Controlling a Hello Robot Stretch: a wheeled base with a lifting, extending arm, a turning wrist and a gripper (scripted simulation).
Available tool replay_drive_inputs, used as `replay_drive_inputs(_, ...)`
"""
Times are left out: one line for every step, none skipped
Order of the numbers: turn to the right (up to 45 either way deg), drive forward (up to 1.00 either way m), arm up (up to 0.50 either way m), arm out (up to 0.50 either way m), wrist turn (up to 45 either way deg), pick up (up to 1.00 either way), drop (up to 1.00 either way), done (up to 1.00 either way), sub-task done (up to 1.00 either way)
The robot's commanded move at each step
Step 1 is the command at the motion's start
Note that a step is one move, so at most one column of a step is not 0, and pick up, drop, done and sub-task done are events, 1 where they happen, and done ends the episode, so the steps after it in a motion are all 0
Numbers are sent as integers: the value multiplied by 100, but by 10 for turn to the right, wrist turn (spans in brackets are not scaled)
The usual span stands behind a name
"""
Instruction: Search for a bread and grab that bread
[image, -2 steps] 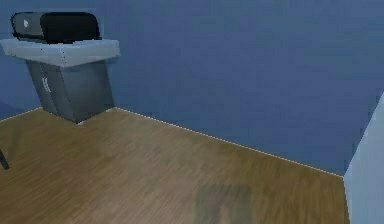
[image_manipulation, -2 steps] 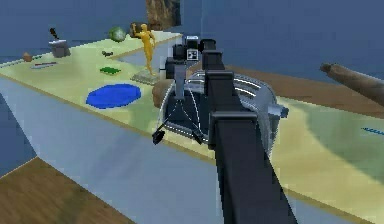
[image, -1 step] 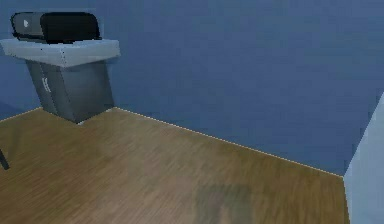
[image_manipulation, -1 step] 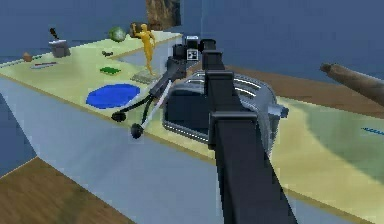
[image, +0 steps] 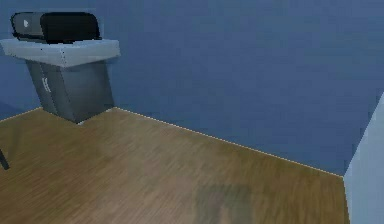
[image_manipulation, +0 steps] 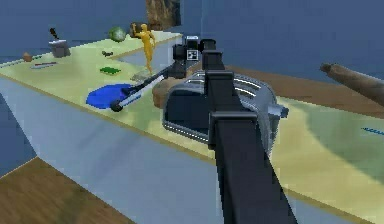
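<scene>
In the arm side view the dark arm (image_manipulation: 235, 140) rises over a pale yellow countertop (image_manipulation: 330, 140). Its gripper (image_manipulation: 124, 99) reaches left, and the thin fingers end at a flat blue thing (image_manipulation: 100, 96) lying on the counter. I cannot tell whether the gripper holds anything. A long brown thing (image_manipulation: 352, 79), shaped like a loaf, shows at the upper right of this view, far from the gripper.
A metal toaster stands on the counter under the arm. A yellow figurine (image_manipulation: 146, 42), a green ball (image_manipulation: 118, 33) and a small dark object (image_manipulation: 57, 38) stand farther along. In the forward view, a grey cabinet (image: 72, 85) carries a black appliance (image: 58, 25) against a blue wall (image: 240, 70).
</scene>
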Motion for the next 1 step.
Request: replay_drive_inputs(0, 0, 0, 0, 450, 0, 0, 0, 0)
